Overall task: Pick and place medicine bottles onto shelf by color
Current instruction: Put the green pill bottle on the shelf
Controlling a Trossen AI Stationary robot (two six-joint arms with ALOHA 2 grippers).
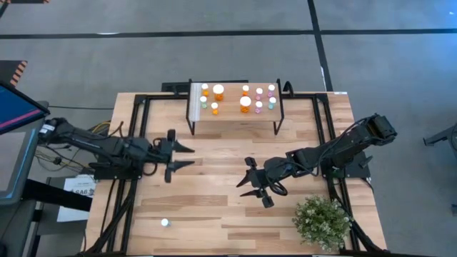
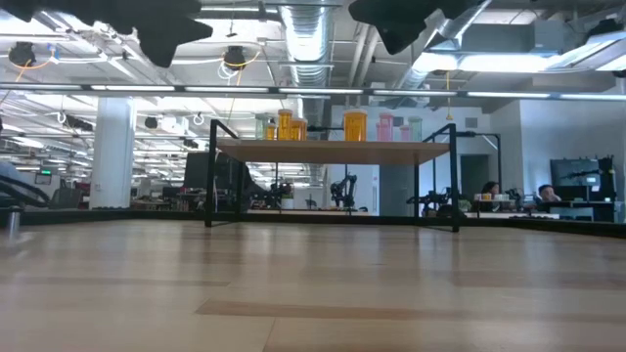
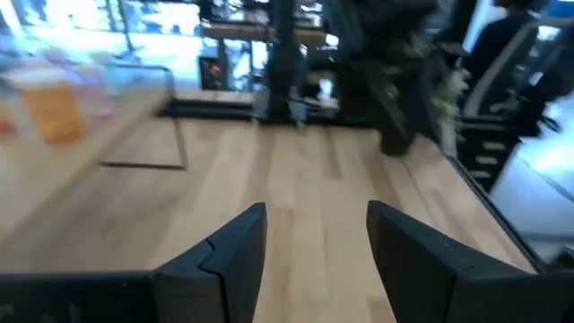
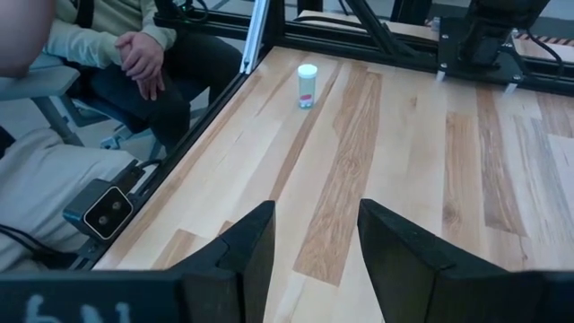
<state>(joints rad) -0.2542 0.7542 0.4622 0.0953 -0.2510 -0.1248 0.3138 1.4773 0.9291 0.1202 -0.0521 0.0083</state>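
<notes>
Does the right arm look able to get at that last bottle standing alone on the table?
Probably yes. The right gripper is open and faces the lone bottle across bare table, with nothing between them.

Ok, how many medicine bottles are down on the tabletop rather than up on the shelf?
1. A small white-capped bottle stands upright on the tabletop near its front edge, on the left arm's side. The plant could hide another.

Grey floor (image 1: 214,18), exposed ceiling ducts (image 2: 305,29)
</notes>
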